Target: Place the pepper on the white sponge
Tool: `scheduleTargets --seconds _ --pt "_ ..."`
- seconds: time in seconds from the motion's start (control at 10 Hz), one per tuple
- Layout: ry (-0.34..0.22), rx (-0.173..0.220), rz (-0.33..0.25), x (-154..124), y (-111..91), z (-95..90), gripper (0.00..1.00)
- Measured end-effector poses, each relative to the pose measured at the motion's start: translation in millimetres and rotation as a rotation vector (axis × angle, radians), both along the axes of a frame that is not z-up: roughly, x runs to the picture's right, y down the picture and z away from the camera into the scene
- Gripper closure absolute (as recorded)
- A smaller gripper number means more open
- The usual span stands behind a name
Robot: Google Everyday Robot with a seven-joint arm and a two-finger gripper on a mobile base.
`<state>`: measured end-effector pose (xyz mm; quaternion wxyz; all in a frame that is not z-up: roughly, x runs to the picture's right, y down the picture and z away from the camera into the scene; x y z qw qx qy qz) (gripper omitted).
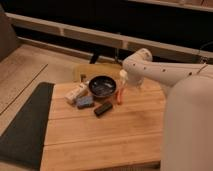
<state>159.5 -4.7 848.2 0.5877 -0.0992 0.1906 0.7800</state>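
The pepper [119, 96] is a small orange-red sliver on the wooden table [115, 135], just right of the dark bowl [102, 86]. My gripper [122, 82] hangs from the white arm [160, 70] straight over the pepper, and its tip is well above the pepper's top. The white sponge [76, 93] lies left of the bowl, about a bowl's width from the pepper. It lies flat with nothing on it.
A blue sponge [85, 102] lies just in front of the white sponge. A black block [103, 108] lies in front of the bowl. A dark mat [25, 125] borders the table's left side. My white body [187, 130] fills the right.
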Motion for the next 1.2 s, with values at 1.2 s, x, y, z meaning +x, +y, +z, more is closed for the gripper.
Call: scheduleTargets --seconds 1.2 --pt "-0.143 -0.179 -0.105 -35 38 78.4 0.35"
